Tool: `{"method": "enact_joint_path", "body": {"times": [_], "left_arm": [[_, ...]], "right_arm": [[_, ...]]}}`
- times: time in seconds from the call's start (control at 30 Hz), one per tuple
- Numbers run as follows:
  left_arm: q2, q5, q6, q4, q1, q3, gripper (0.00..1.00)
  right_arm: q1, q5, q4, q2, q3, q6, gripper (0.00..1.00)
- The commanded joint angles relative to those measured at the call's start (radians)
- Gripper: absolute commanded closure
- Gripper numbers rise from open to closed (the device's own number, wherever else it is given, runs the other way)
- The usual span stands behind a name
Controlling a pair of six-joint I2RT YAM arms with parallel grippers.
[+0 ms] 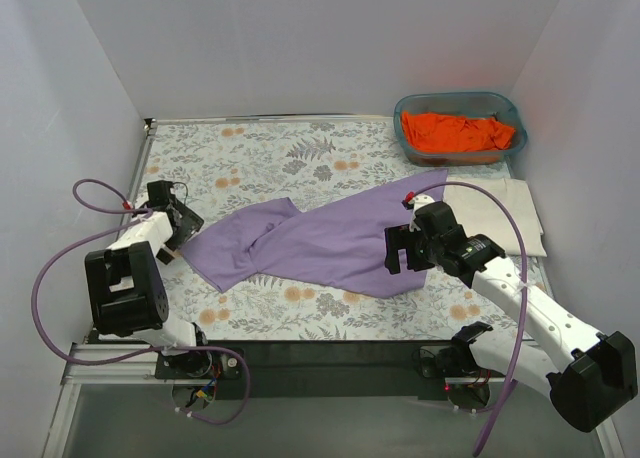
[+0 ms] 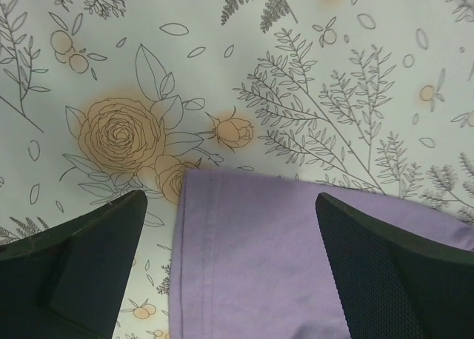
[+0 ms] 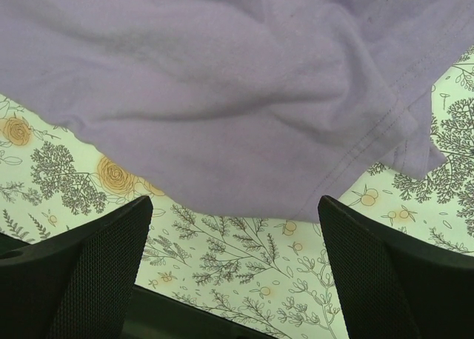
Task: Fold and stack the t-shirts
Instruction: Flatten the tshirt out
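Note:
The lavender t-shirt (image 1: 320,240) lies twisted and crumpled across the middle of the floral tablecloth. My left gripper (image 1: 172,240) is open at its left end; in the left wrist view its fingers straddle the stitched hem (image 2: 252,250) low over the cloth. My right gripper (image 1: 400,252) is open at the shirt's right near edge; the right wrist view shows that edge (image 3: 222,117) just ahead of the open fingers. The orange t-shirt (image 1: 456,132) is bunched in the basket. The cream folded t-shirt (image 1: 505,216) lies flat at the right, partly under the right arm.
The teal plastic basket (image 1: 402,110) stands at the back right corner. White walls close in the table on the left, back and right. Purple cables loop from both arms over the near edge. The black front rail (image 1: 330,356) runs between the arm bases.

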Motion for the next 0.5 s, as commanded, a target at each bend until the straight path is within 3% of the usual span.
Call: {"method": "enact_joint_path", "body": {"times": [0.0,0.23,0.47], "left_arm": [[0.038,0.041,0.053,0.036,0.008,-0.008,0.1],[0.093,0.049,0.075,0.039,0.008,-0.029,0.15],[0.109,0.089,0.075,0.014,0.008,-0.054,0.34]], "right_arm": [[-0.005,0.009,-0.006,-0.008,0.003,0.018,0.17],[-0.006,0.02,-0.022,-0.005,0.012,0.021,0.17],[-0.006,0.018,-0.032,0.013,0.024,0.041,0.17]]}}
